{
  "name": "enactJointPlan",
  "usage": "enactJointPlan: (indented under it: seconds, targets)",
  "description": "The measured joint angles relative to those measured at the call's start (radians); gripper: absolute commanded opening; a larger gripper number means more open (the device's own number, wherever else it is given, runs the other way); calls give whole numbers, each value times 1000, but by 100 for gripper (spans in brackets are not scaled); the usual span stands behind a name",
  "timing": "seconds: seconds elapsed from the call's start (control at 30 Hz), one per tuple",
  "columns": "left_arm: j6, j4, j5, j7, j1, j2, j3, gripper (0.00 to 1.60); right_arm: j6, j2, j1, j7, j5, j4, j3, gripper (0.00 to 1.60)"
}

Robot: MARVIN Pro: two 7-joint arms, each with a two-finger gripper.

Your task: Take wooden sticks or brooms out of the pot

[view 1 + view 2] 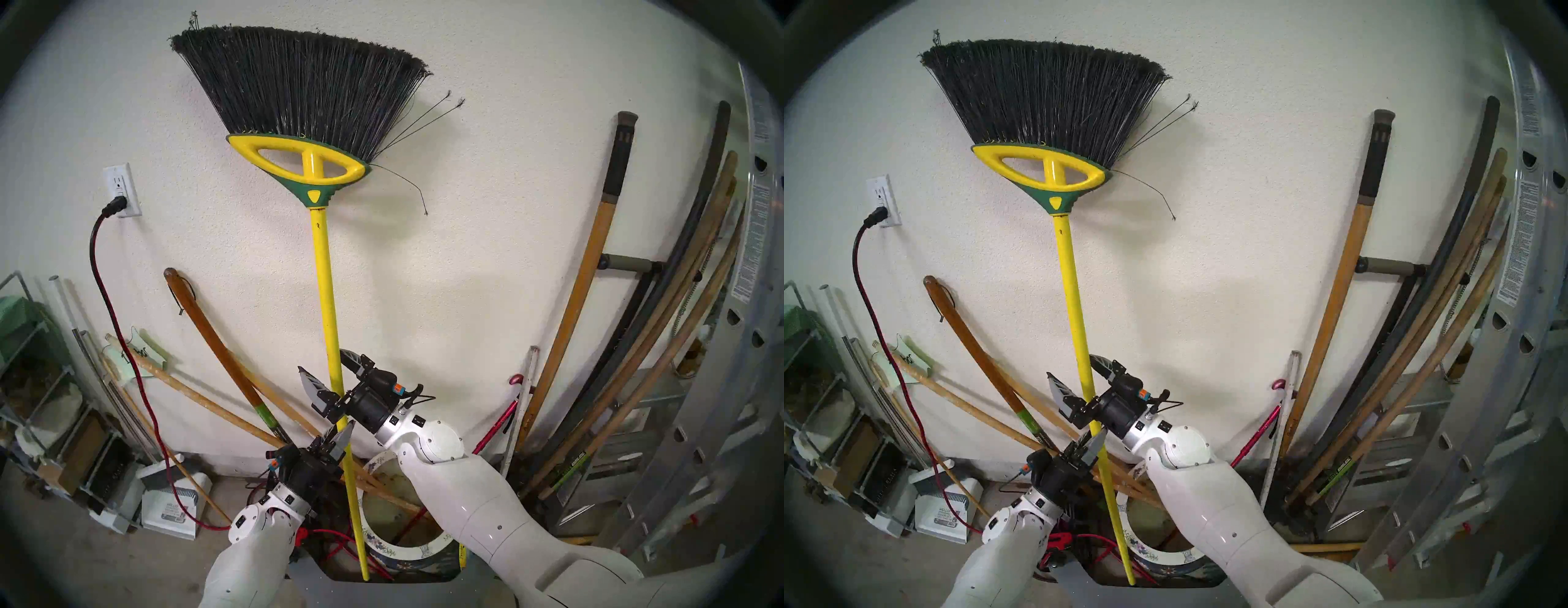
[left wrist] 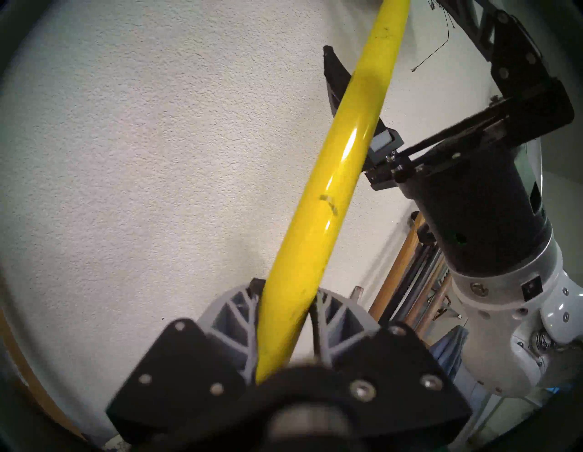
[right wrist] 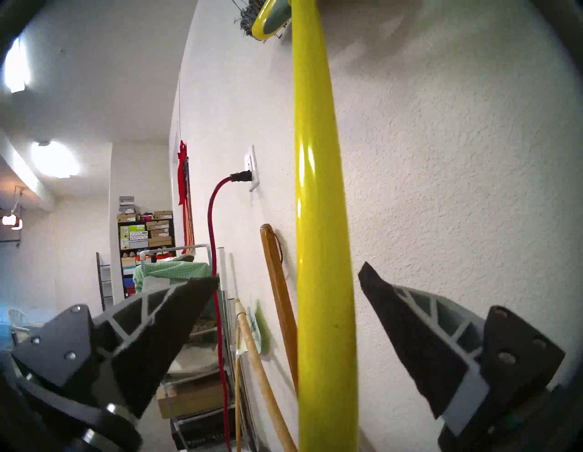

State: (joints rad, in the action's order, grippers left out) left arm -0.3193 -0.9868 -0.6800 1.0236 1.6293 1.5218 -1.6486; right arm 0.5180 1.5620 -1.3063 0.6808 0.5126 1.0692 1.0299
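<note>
The broom (image 1: pixel 324 271) stands bristles-up, its pole clamped between the left gripper (image 1: pixel 343 441) fingers, foot just outside the pot (image 1: pixel 418 556). The right gripper (image 1: pixel 329 373) straddles the pole above, spread wide, not touching. With one low grip, the top-heavy broom could tip sideways.

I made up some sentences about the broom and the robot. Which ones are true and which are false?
1. The left pincer is shut on the broom. True.
2. The right pincer is squeezing the yellow pole too. False: it is open, with a finger on each side of the pole and a gap showing.
3. The broom's black bristles point up. True.
4. The broom's bottom end is outside the pot. True: it hangs in front of the flowered rim.
5. The red cord is lying unplugged. False: it is plugged into the wall outlet.
</note>
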Motion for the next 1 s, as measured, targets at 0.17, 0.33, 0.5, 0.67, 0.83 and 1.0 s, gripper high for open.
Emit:
enactJointPlan:
  seconds: [0.17,0.33,0.5,0.67,0.83,1.0]
  targets:
    - [-1,1,-2,1,0,0,2,0,71,3,-17,-49,-42,-1,12,160]
    - [-1,2,-3,1,-1,-1,3,0,137,15,-25,-93,-78,-15,26,160]
    - [0,3,-4,1,-2,-1,4,0,218,30,-34,-131,-120,-38,38,160]
    - [0,3,-6,1,-2,-2,5,0,254,37,-44,-145,-129,-36,47,160]
    - [0,4,-7,1,-2,-3,6,0,263,37,-57,-144,-121,-16,56,160]
    - [0,4,-8,1,-2,-3,7,0,269,24,-71,-107,-89,7,58,160]
